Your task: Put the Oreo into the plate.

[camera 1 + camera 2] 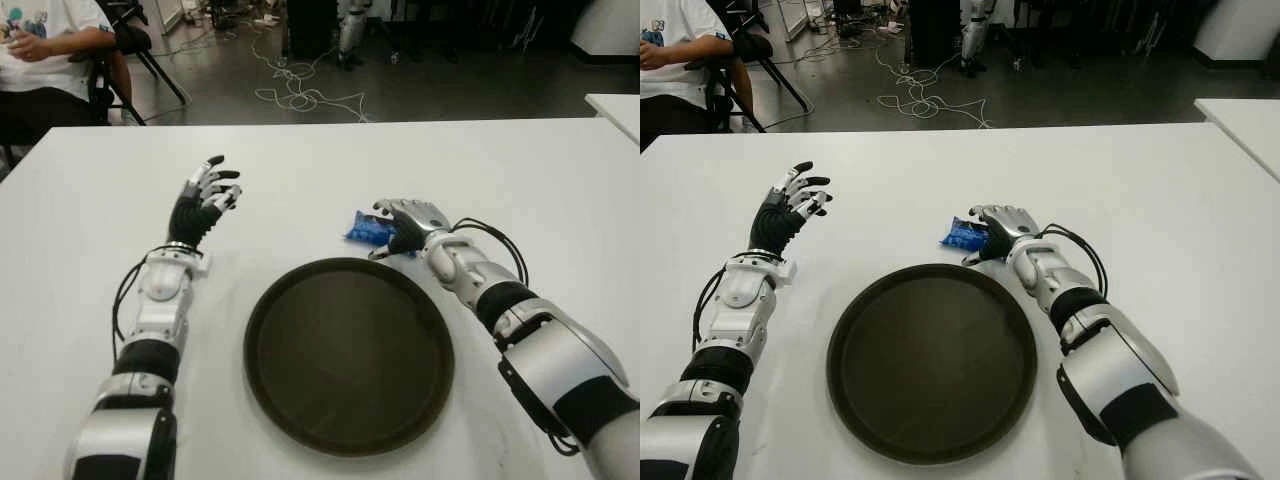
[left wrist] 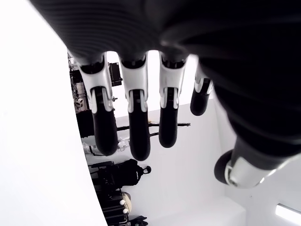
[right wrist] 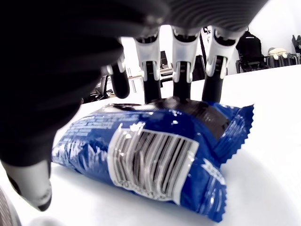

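Oreo packet (image 3: 155, 157), blue wrapper, barcode side up toward the wrist camera, lies flat on the white table (image 1: 560, 180), not in the plate. Plate (image 1: 349, 355) is dark, round and holds nothing. Judgement: task at the pick-up stage; lift, carry and release all remain.

Right hand (image 1: 408, 226) is over the packet's near end. Wrist view shows three fingertips (image 3: 182, 89) pressing down on the wrapper's top face, thumb low at the side and apart from it. Fingers are curled over the packet, but no closed pinch is visible, so a secure grasp is not confirmed. Packet sticks out beyond the fingers on the hand's left side. Plate rim sits just beside the hand, toward the robot.

Left hand (image 1: 205, 200) idle, fingers spread, holding nothing, well left of the plate.
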Controlling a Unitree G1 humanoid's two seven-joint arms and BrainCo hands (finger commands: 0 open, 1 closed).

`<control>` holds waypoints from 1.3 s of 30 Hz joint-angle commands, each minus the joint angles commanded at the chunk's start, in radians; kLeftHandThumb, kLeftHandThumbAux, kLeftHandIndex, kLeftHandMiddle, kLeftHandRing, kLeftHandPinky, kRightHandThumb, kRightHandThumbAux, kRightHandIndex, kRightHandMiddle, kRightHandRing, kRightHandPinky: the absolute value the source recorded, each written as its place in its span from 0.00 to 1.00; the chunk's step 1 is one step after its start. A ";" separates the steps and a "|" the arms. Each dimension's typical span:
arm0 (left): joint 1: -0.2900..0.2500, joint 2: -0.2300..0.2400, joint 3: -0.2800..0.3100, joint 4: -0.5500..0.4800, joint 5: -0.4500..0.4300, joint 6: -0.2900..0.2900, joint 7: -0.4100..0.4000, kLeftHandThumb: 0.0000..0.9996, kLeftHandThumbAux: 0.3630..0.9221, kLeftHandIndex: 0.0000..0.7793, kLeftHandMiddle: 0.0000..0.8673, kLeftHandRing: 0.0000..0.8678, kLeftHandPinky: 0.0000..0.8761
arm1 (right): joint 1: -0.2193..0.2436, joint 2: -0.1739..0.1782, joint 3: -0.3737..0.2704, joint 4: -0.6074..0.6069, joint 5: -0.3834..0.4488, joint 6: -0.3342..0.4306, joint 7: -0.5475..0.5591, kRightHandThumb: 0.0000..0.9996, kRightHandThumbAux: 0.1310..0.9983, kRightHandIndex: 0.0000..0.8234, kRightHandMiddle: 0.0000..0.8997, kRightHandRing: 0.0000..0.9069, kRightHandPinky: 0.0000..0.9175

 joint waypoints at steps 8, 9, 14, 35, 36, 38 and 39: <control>0.001 -0.001 0.000 -0.004 0.002 0.000 0.004 0.26 0.43 0.18 0.32 0.37 0.45 | 0.002 -0.001 -0.004 0.001 0.004 -0.002 -0.003 0.00 0.62 0.31 0.37 0.40 0.39; 0.001 -0.002 0.000 -0.004 0.002 0.000 0.004 0.26 0.43 0.18 0.32 0.37 0.45 | 0.002 -0.001 -0.004 0.001 0.004 -0.002 -0.003 0.00 0.62 0.31 0.37 0.39 0.39; 0.001 -0.003 0.001 -0.003 -0.001 0.000 0.002 0.27 0.45 0.19 0.32 0.37 0.45 | 0.003 -0.001 -0.005 0.000 0.005 -0.005 -0.001 0.00 0.64 0.33 0.38 0.40 0.40; 0.007 -0.001 0.000 -0.016 -0.004 0.004 -0.004 0.28 0.42 0.18 0.32 0.38 0.47 | 0.002 0.002 0.006 0.001 -0.006 0.010 -0.011 0.00 0.63 0.32 0.37 0.38 0.36; 0.007 -0.001 0.000 -0.016 -0.004 0.004 -0.004 0.28 0.42 0.18 0.32 0.38 0.47 | 0.002 0.002 0.007 0.001 -0.006 0.011 -0.011 0.00 0.63 0.32 0.37 0.38 0.36; 0.007 -0.003 0.002 -0.016 -0.006 0.005 -0.003 0.28 0.42 0.18 0.32 0.38 0.47 | 0.002 0.002 0.007 0.001 -0.005 0.011 -0.008 0.00 0.63 0.33 0.38 0.40 0.37; 0.007 -0.005 0.002 -0.017 -0.007 0.006 -0.002 0.29 0.42 0.18 0.32 0.38 0.47 | 0.003 0.002 0.006 0.001 -0.004 0.010 -0.007 0.00 0.63 0.34 0.38 0.40 0.38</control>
